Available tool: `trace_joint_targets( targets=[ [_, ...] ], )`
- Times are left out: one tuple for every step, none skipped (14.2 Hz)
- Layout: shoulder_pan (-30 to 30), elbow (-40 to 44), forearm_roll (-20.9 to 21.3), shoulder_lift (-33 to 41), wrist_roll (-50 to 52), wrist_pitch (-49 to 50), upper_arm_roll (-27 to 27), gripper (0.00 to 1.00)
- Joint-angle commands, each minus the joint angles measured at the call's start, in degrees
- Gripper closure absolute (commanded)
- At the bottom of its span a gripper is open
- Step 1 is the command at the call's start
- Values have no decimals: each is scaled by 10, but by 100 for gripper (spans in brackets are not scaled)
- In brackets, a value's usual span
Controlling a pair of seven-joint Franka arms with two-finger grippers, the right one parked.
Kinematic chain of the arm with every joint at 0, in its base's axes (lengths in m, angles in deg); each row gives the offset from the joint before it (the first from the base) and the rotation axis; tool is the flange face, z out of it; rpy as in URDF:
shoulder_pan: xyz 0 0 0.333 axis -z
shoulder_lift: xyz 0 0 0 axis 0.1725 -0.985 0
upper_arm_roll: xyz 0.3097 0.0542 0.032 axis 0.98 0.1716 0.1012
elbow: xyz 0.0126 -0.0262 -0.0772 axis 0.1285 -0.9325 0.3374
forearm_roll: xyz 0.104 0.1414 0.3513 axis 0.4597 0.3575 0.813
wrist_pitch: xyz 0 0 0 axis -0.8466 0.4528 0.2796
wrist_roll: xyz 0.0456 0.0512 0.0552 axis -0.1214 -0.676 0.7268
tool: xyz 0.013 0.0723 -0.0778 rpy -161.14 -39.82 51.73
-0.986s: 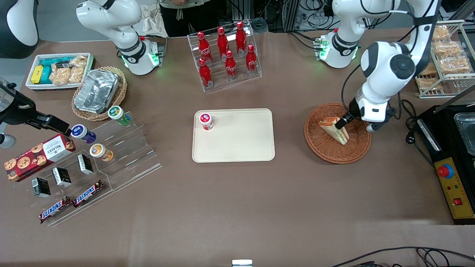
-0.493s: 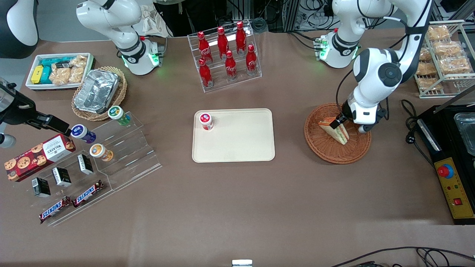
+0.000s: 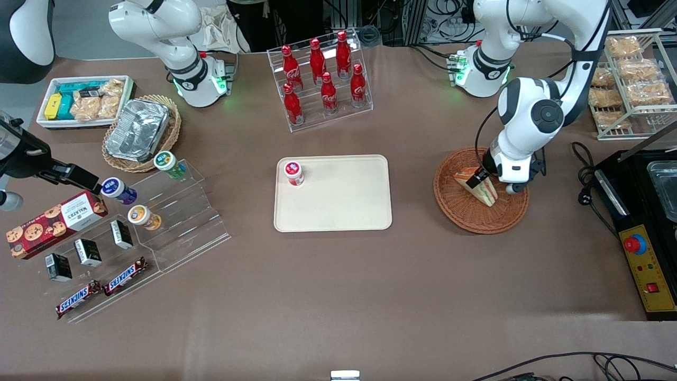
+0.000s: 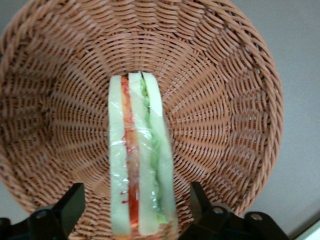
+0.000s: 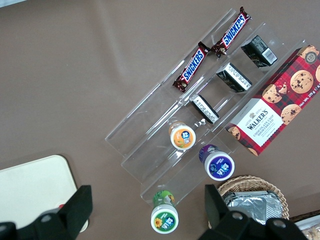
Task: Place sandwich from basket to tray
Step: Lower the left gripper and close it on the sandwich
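1. Right now the sandwich (image 4: pixel 141 155) stands on edge in the basket (image 4: pixel 235 100), its filling edge turned up toward the wrist camera.
2. Its long axis runs straight out from the gripper (image 4: pixel 132 212), between the two fingers (image 4: pixel 70 210), so the bread faces meet the pads squarely.
3. Clear gaps show on both sides; the jaws are spread wide and hold nothing.
4. Judging by this, closing needs little or no turning first.
5. From the front, the gripper (image 3: pixel 482 177) sits low over the sandwich (image 3: pixel 477 185), while the tray (image 3: pixel 338 211) lies well apart, toward the parked arm's end.
6. Fingertips show low in the frame on either side of the sandwich, but how deep they reach is unclear.
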Motion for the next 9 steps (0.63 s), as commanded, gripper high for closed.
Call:
trace_joint_targets(
  targets=[
    [7,-2,2,-12,39,-23,0,27],
    [8,1,3,-19,40,-27,0,27],
    [10,1,5,-21,40,-27,0,27],
    [12,2,13,-21,40,-27,0,35],
    [11,3,17,-19,39,-27,0,47],
    [11,3,20,-16,39,-26,0,56],
    [11,5,21,-12,39,-24,1,63],
    [10,10,21,-3,38,-20,1,64],
    [10,15,21,4,37,-11,1,65]
  ],
)
